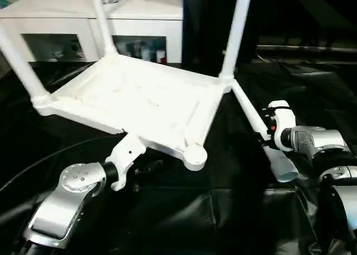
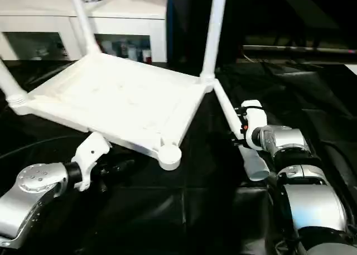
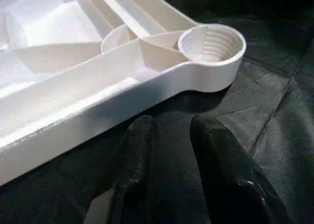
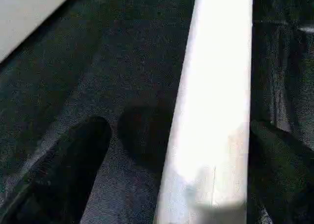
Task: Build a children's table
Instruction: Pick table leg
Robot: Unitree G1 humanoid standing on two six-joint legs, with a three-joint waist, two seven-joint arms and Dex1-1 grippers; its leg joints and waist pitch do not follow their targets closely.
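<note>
My right gripper (image 4: 171,150) straddles the loose white tapered plastic leg (image 4: 216,111), jaws wide apart; my left gripper (image 3: 169,136), partly apart, grips nothing beside the white ribbed tabletop (image 1: 139,99).

The upturned white rectangular plastic tabletop (image 1: 139,101) is seen as smooth and faintly glossy, its round corner socket (image 3: 212,43) finely ribbed inside. The long white tapered plastic tube leg (image 4: 216,101) is given a smooth satin sheen. The black cloth cover (image 3: 274,96) is shown matt and creased. The silver forearm shells (image 1: 72,191) are finished in brushed-looking metal.
</note>
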